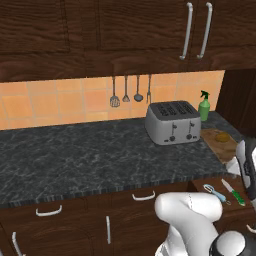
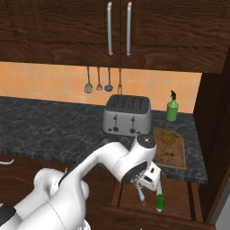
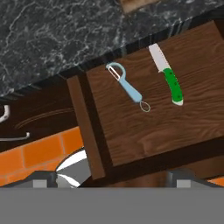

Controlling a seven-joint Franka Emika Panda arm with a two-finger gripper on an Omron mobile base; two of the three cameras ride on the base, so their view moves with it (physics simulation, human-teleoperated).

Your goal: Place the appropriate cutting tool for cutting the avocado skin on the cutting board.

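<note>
The knife (image 3: 166,75) is lying in the open drawer (image 3: 153,127) under the counter (image 1: 90,155), just beside a light-blue peeler (image 3: 128,86) and not touching it. The gripper (image 3: 109,179) is hanging above the drawer, fingers spread and gripping nothing. The avocado (image 2: 168,139) is sitting on the cutting board (image 2: 173,157), beside the toaster (image 2: 127,115).

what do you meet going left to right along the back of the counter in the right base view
Four dark metal utensils hanging on the wall → silver four-slot toaster → small roundish brownish-yellow avocado on the light-brown wooden cutting board → green spray bottle by the right wall, standing just behind the board.
</note>
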